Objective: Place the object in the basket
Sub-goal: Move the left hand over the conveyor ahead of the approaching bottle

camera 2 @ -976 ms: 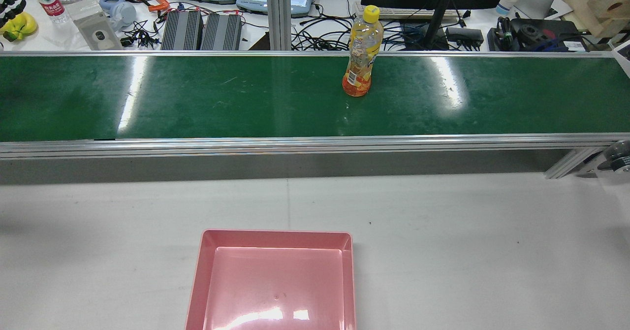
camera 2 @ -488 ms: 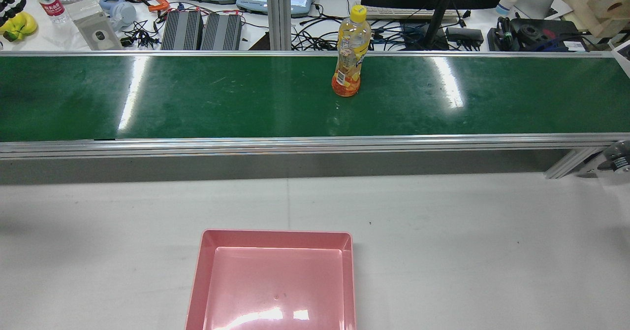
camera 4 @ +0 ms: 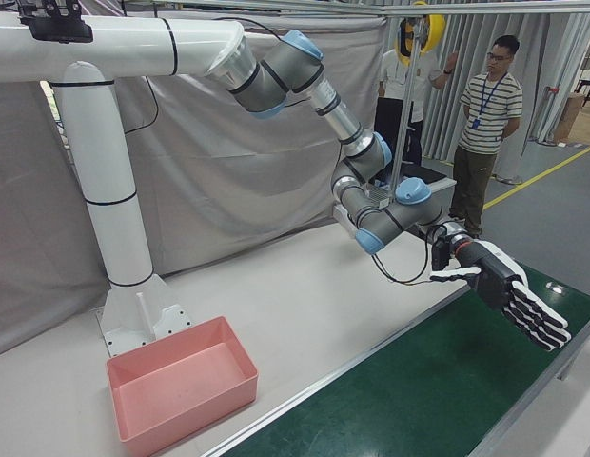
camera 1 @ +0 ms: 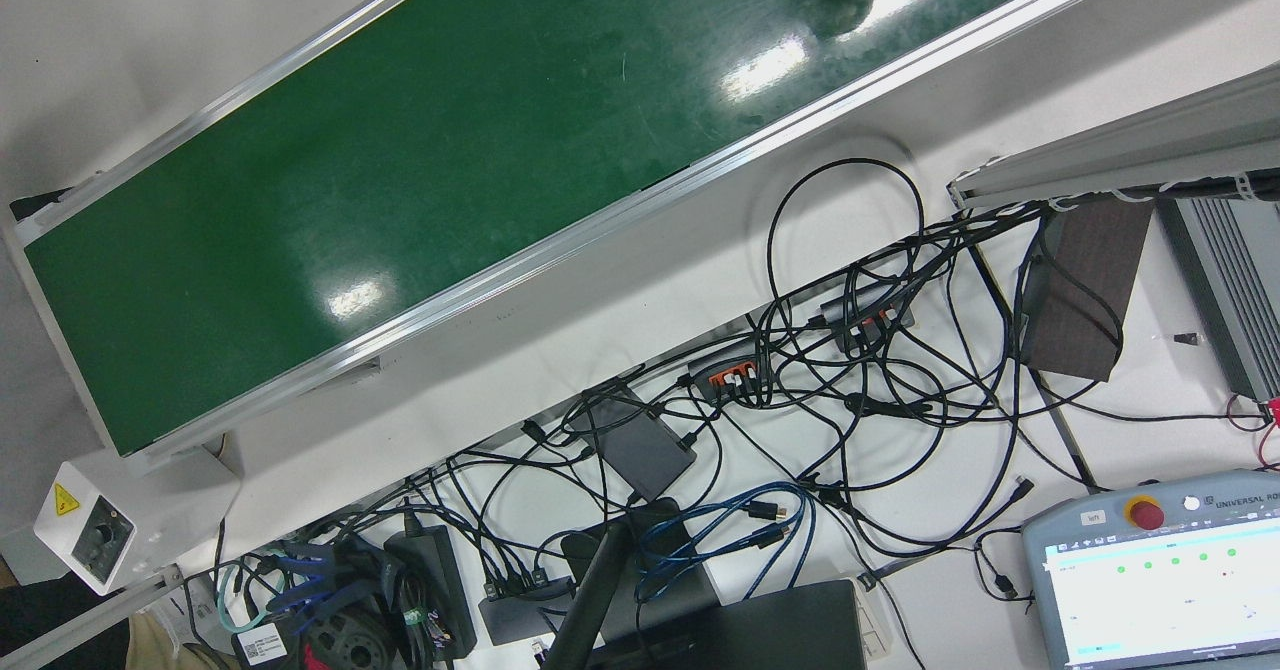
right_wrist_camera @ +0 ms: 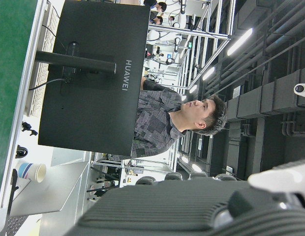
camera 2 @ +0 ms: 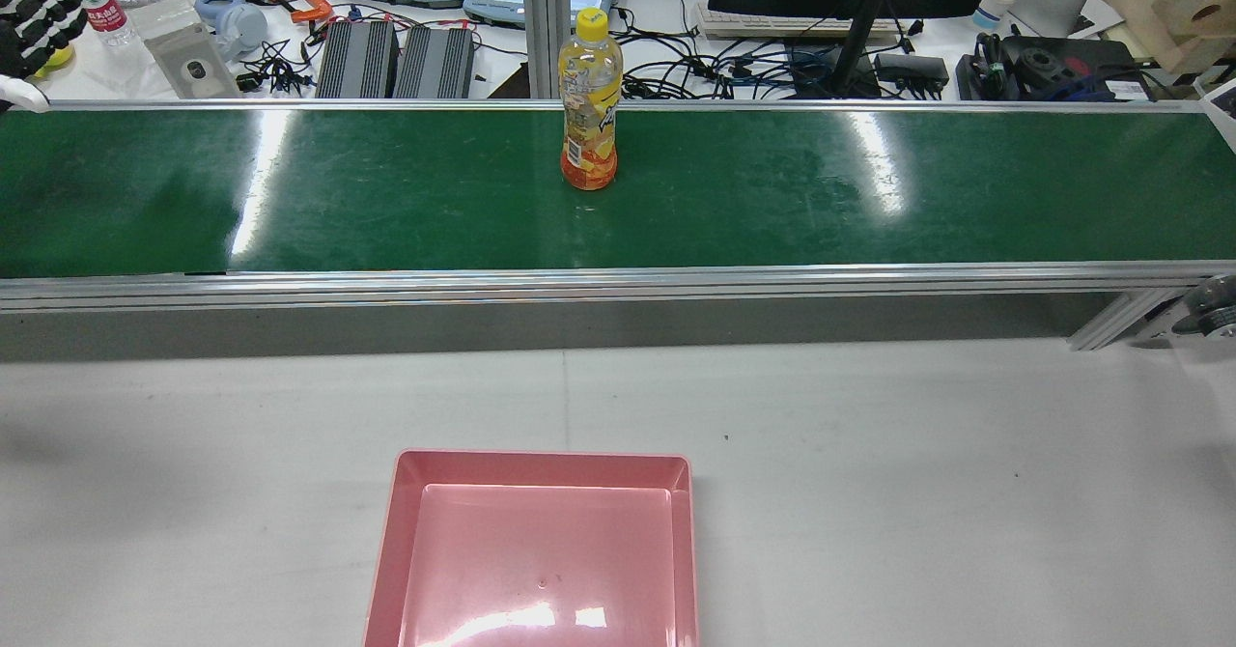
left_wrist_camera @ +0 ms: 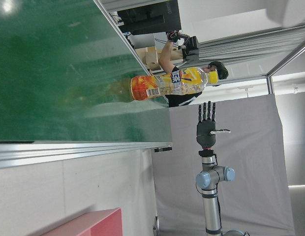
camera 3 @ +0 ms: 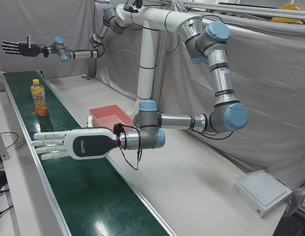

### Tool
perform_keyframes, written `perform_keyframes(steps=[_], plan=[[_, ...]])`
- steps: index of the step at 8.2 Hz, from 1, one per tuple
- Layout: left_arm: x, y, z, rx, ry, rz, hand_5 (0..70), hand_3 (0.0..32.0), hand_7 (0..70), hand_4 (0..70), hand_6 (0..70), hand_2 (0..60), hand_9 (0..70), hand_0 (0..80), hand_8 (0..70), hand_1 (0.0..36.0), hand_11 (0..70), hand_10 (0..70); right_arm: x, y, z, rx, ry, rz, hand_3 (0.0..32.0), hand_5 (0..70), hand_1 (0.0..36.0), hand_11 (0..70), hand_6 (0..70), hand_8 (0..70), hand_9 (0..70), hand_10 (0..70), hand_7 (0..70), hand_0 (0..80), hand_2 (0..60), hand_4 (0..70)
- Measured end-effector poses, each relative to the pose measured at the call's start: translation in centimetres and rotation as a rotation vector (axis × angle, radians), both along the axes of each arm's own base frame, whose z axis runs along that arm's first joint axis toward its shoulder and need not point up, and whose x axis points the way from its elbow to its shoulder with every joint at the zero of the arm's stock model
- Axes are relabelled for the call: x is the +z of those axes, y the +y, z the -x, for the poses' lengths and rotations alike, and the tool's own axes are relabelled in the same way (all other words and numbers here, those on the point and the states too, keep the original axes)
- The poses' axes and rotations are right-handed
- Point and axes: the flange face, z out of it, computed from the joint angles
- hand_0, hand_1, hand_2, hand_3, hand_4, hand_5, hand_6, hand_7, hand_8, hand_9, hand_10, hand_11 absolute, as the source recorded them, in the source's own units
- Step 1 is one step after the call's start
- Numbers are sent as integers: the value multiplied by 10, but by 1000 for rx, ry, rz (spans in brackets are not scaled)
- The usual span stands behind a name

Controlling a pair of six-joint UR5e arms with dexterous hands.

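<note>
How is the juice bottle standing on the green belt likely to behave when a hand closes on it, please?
The bottle is tall on a narrow base, so a push near its cap would probably tip it. It looks nearly full, so likely fairly heavy. Its round body would probably roll along the belt if toppled.

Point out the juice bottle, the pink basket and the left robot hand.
juice bottle (camera 2: 589, 106): rear view, on its label.
pink basket (camera 2: 390, 531): rear view, on its left rim.
left robot hand (camera 3: 17, 47): left-front view, on the palm.
</note>
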Motion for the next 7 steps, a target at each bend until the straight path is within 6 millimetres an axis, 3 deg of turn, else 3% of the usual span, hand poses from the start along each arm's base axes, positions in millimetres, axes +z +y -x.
perform_keyframes(steps=[2, 3, 5, 7], plan=[[-4, 6, -54, 20, 27, 17, 78, 0, 0, 0, 0, 0, 0, 655, 0, 124, 0, 0, 0, 0, 0, 0, 0, 1, 0, 0, 0, 0, 0, 0, 0, 0, 0, 0, 0, 0], [-10, 7, -67, 24, 27, 33, 77, 0, 0, 0, 0, 0, 0, 668, 0, 126, 0, 0, 0, 0, 0, 0, 0, 1, 0, 0, 0, 0, 0, 0, 0, 0, 0, 0, 0, 0], [-24, 2, -75, 24, 21, 69, 97, 0, 0, 0, 0, 0, 0, 704, 0, 133, 0, 0, 0, 0, 0, 0, 0, 0, 0, 0, 0, 0, 0, 0, 0, 0, 0, 0, 0, 0], [-41, -7, -79, 21, 24, 64, 124, 0, 0, 0, 0, 0, 0, 616, 0, 109, 0, 0, 0, 0, 0, 0, 0, 0, 0, 0, 0, 0, 0, 0, 0, 0, 0, 0, 0, 0]])
